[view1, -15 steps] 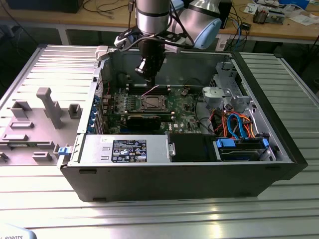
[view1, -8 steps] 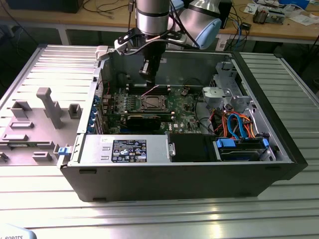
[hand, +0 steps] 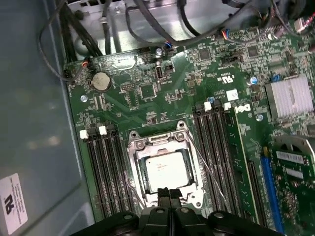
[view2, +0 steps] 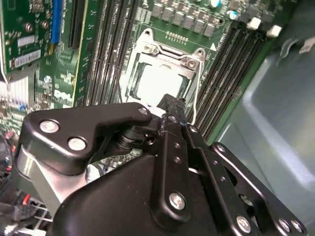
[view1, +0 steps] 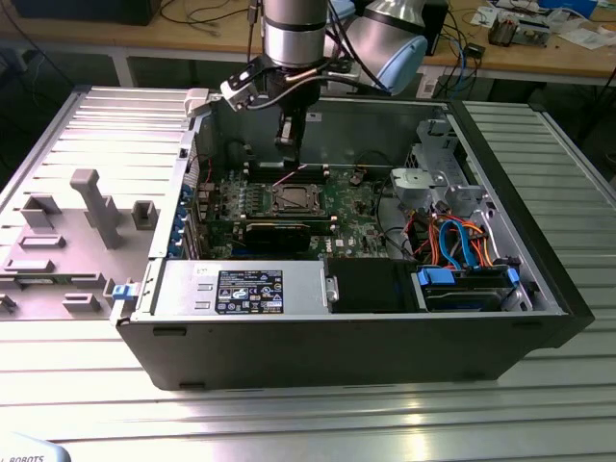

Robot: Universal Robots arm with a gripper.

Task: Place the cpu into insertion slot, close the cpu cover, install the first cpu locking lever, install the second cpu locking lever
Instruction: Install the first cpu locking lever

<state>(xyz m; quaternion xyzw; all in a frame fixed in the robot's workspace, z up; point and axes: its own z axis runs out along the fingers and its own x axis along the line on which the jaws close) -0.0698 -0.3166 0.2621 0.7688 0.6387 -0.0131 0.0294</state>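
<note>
Inside open computer case [view1: 500, 318]: gripper [hand: 169, 192] pinched narrow above cpu [hand: 165, 169], holding nothing; could scrape it if lowered carelessly.

Bright, even light falls on the ribbed tabletop [view1: 318, 419] in the exterior view, with white glare streaks along its front ridges, while the inside of the computer case [view1: 385, 337] lies in dimmer shade. In the second wrist view the cpu [view2: 156, 82] glares almost white and the gripper [view2: 170, 105] body close to the lens is soft. The first wrist view is evenly lit; its motherboard [hand: 147, 93] looks sharp.
</note>
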